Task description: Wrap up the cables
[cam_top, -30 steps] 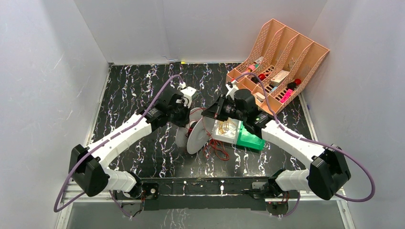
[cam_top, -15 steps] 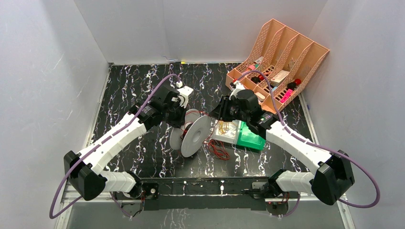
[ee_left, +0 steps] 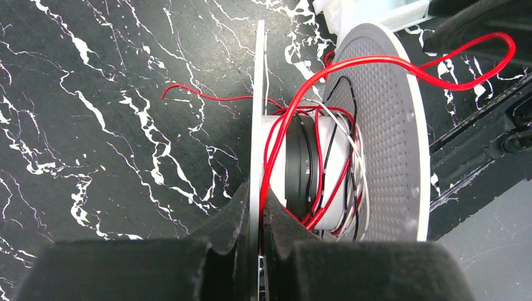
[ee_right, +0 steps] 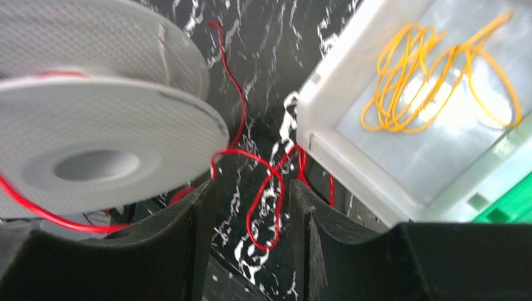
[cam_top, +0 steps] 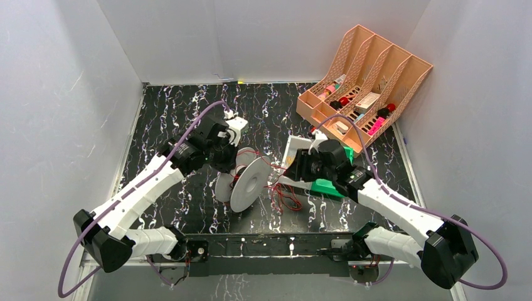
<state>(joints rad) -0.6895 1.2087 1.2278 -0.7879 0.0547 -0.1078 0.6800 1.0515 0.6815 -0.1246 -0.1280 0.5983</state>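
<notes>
The step in hand is a regrip between turns of winding. The left gripper [ee_left: 256, 202] is clamped on the rim of one flange of the spool [ee_left: 384, 125] and holds it on edge above the table [cam_top: 169, 125]. Some of the cables [ee_left: 401, 58] are already round the spool's hub, among black and white strands. One red loop arches over the far flange, and a short end pokes out on the other side of the held flange.

The right gripper [ee_right: 251, 210] is just right of the spool with its jaws parted to a middling gap. A slack red loop hangs between its fingers [ee_right: 199, 238]. It is probably not touching either of them, though the wrist view is too blurred to be sure. More red slack lies on the table right of the spool, against the box [ee_right: 335, 157] of yellow wire.

The next move calls for closing on that loop, then carrying it over the far flange and round the hub while the left arm keeps the spool steady. The wire is thin and springy, so it could slip off the flange.

A second ago the right jaws were shut and sat beyond the spool's right side; they have since opened and dropped lower. The spool has drifted a little to the left.
</notes>
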